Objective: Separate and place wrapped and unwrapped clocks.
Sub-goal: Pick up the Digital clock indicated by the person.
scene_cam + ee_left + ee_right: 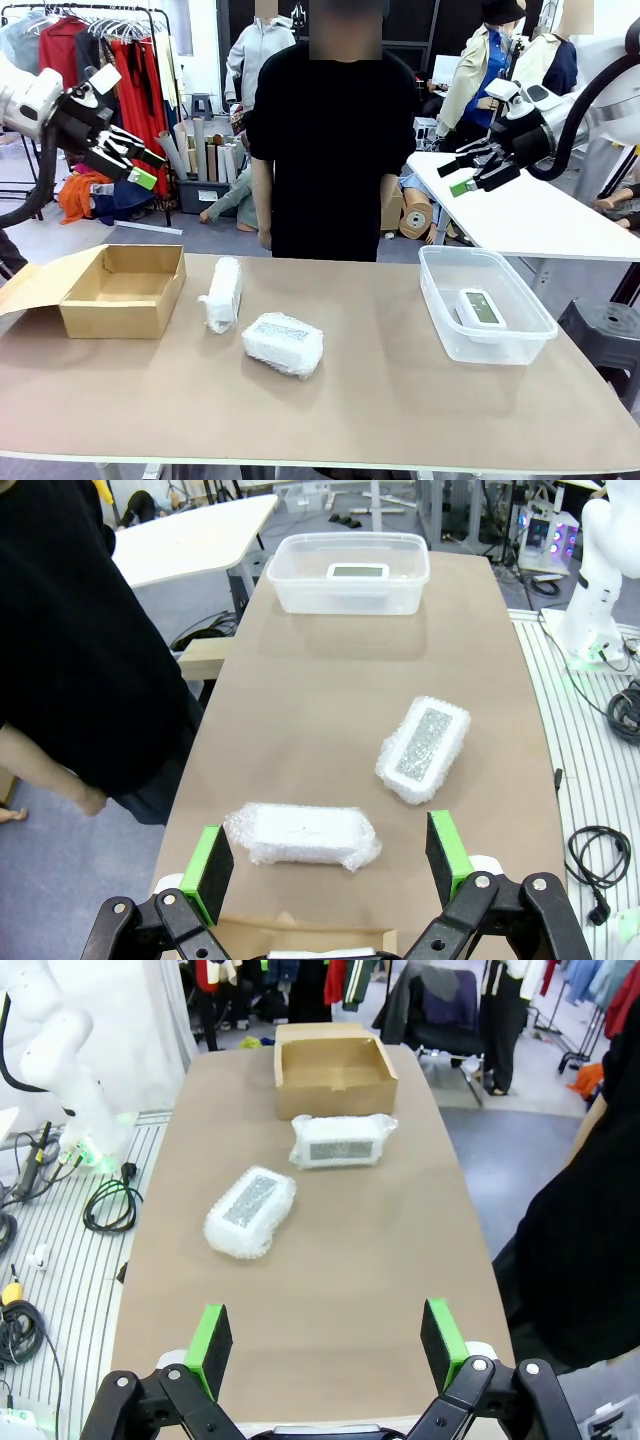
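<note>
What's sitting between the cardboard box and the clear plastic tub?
In the front view, a far bubble-wrapped clock and a near bubble-wrapped clock.

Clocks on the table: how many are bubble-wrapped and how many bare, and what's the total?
Bubble-wrapped: 2, the far wrapped clock beside the cardboard box and the near wrapped clock closer to the robot
Unwrapped: 1, the bare clock inside the clear tub
Total: 3 clocks

wrapped clocks (222, 293) (283, 343): two, one left of centre, one nearer, at centre. bare clock (479, 307): one. tub (482, 351): one, right. box (110, 318): one, left. person (335, 140): one, far side. grippers: two, left gripper (146, 168) and right gripper (453, 177).
</note>
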Tool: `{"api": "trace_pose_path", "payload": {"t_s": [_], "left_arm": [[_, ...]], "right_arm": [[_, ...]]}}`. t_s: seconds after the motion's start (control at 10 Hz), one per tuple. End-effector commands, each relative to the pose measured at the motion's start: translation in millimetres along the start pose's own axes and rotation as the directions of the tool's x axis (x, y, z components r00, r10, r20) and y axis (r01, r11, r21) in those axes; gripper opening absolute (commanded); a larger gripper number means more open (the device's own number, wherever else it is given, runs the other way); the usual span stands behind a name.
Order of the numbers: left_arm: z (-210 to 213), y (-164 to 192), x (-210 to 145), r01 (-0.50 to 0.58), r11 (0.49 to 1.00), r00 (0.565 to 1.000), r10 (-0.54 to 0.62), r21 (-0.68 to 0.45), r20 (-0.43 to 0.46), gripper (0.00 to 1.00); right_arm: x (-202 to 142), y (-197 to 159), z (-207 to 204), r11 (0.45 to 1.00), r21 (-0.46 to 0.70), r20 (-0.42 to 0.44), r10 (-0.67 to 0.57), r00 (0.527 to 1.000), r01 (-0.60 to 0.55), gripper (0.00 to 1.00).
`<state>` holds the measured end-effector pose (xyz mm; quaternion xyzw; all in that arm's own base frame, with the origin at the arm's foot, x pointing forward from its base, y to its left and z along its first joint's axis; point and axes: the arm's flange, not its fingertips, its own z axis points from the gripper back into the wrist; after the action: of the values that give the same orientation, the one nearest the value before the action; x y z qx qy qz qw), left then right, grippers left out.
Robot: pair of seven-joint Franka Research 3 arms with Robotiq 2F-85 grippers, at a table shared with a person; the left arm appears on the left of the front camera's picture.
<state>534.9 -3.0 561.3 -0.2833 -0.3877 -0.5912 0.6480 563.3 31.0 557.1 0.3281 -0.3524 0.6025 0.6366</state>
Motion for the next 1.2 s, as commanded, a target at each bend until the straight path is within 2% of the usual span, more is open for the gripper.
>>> {"api": "trace_pose_path", "payload": {"t_s": [0.0,1.1], "left_arm": [[0.8,-1.2,1.8,0.002,1.000,1.000,-0.002,0.006,0.002,1.00],[0.8,-1.2,1.8,0.002,1.000,1.000,-0.002,0.006,0.002,1.00]], "right_arm": [[1.0,0.3,0.4,1.000,-0.001,0.000,0.008,1.000,-0.008,1.00],[1.0,0.3,0.4,1.000,-0.001,0.000,0.008,1.000,-0.008,1.00]]}}
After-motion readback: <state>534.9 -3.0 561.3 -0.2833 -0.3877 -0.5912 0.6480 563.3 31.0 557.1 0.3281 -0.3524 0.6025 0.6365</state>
